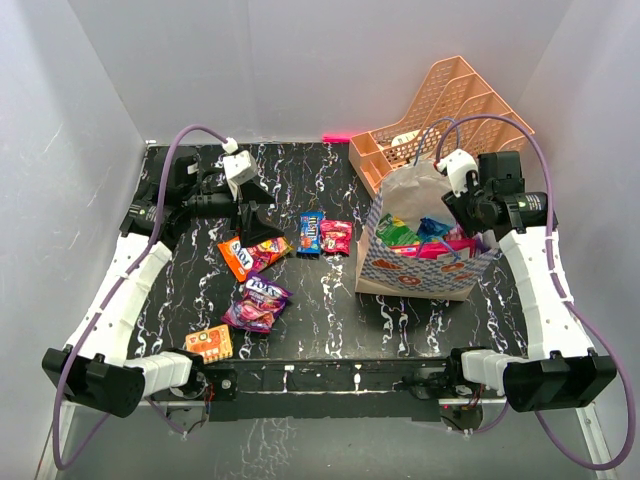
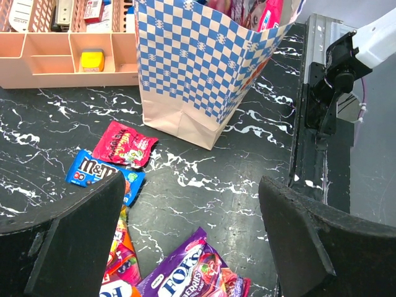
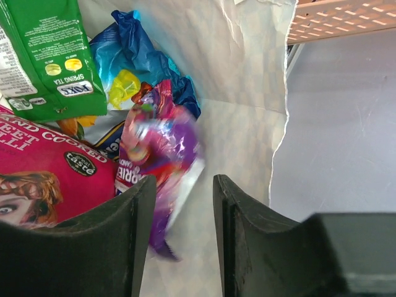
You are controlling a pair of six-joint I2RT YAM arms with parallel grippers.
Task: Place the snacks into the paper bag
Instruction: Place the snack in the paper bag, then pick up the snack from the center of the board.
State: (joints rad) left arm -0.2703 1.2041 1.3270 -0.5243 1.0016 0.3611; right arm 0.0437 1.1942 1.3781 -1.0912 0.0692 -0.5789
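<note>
A small blue glossy foil packet [image 2: 93, 171] on the black marbled table [image 2: 235, 204], left of the cream paper bag [image 2: 198, 62], reads "m&m's", and a purple foil packet [image 2: 185, 278] nearer the arms reads "FOX'S" in large white letters. Inside the bag, a green foil packet [image 3: 43, 55] at far left carries "SPRING TEA" and a small "FOX'S" oval. The pink packet [image 3: 43, 167] nearer shows "COOKED" in white capitals and a dark round badge that seems to read "Carte".

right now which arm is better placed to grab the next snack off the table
Left: the left gripper, open, hangs over the loose snacks by the m&m's pack; the right gripper is above the paper bag.
</note>
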